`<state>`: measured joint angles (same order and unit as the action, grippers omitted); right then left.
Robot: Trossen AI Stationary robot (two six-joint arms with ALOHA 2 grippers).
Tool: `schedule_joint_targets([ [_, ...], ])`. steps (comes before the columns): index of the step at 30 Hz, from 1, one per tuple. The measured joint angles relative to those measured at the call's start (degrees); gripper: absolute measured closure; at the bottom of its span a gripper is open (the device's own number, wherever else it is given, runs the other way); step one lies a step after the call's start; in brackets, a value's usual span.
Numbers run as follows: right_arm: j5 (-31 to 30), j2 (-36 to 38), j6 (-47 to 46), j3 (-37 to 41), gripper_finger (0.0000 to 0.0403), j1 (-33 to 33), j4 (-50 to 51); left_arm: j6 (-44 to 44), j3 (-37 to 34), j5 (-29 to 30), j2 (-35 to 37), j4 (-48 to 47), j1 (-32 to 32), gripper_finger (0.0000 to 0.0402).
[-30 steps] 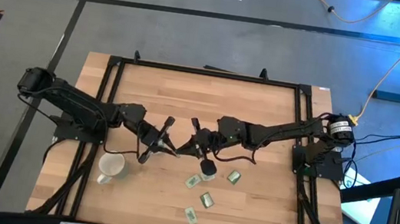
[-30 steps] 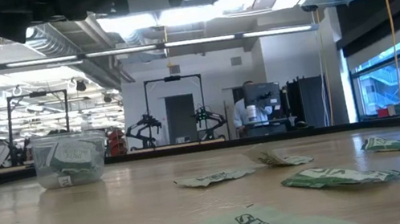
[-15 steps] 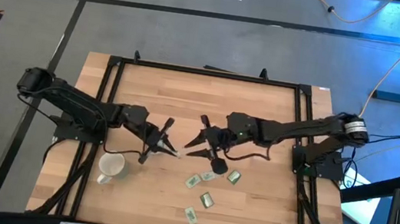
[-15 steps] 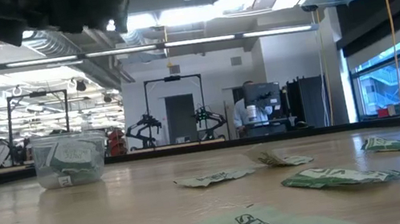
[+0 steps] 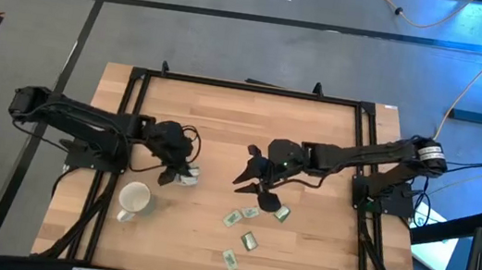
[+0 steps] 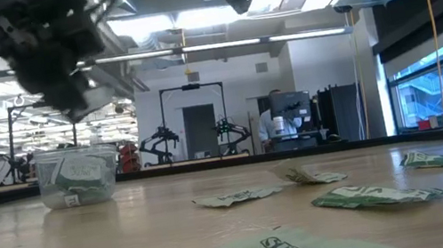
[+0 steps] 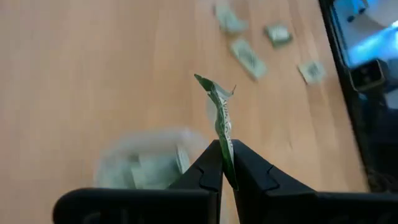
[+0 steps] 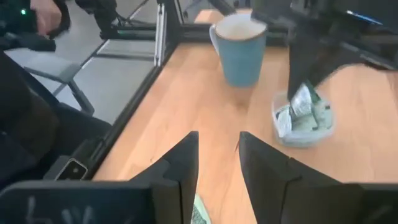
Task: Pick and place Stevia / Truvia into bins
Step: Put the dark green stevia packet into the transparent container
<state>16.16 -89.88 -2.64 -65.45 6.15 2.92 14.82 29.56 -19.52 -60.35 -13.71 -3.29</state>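
Stevia sachet [image 7: 221,118] clamped upright in left gripper [image 7: 225,167] above clear cup [image 8: 303,121], right gripper [image 8: 217,163] fingers apart, empty, loose sachets [image 5: 249,241] on table [image 5: 242,126]

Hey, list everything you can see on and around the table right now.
Table: one, light wood, under both arms.
Clear cup: one, see-through, sachets inside, beside the mug.
Mug: one, blue, near-left of table.
Loose sachets: five, green and white, flat near the right hand.
Held sachet: one, green and white, above the cup.
People: two, one far back in the room, one near the table.
Left hand: shut on the held sachet, over the cup.
Right hand: open, empty, mid-table.
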Motion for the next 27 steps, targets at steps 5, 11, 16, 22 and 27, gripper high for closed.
schedule_joint_targets([
  [5,0.00,-1.45,1.26,-0.02,0.0284,0.00,-0.18,3.01,0.00,-2.83,-1.48,-6.32,-1.67,0.0384],
  [11,0.00,-2.17,1.69,-0.02,0.0284,0.00,-0.16,3.99,0.00,-3.22,-3.03,-8.92,-3.44,0.0384],
  [16,0.00,-2.37,1.69,-0.02,0.0284,0.00,0.09,3.28,0.00,-3.07,-3.28,-8.83,-5.09,0.0379],
  [22,0.00,-2.37,1.68,-0.02,0.0284,0.00,1.06,1.47,0.00,-2.90,-3.29,-9.05,-6.08,0.0350],
  [27,0.00,-2.37,1.67,-0.02,0.0284,0.00,2.14,1.47,0.45,-3.05,-3.29,-11.62,-7.23,0.0329],
])
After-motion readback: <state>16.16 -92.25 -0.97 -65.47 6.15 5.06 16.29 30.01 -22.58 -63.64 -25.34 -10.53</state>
